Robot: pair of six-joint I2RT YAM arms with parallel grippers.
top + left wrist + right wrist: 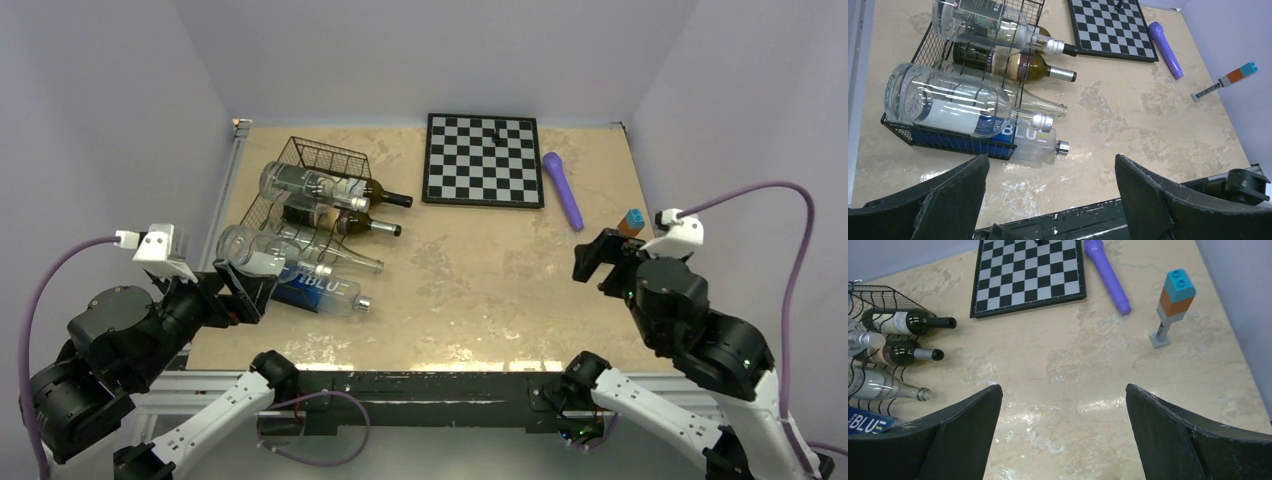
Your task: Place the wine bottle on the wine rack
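The black wire wine rack (320, 155) stands at the table's left and also shows in the left wrist view (923, 137). Several bottles lie on it, necks pointing right: two dark wine bottles (385, 196) (365, 227), a slim clear one (340, 258), a blue-labelled clear one (320, 293) at the near edge, and two big clear bottles stacked on top (300, 182) (245, 250). My left gripper (245, 290) is open and empty, just near of the rack's front corner. My right gripper (597, 262) is open and empty above bare table at the right.
A black-and-white chessboard (484, 160) with one dark piece (489, 131) lies at the back. A purple cylinder (563, 190) lies to its right. A small orange-and-blue block tower (630, 222) stands near the right gripper. Walls close in on both sides.
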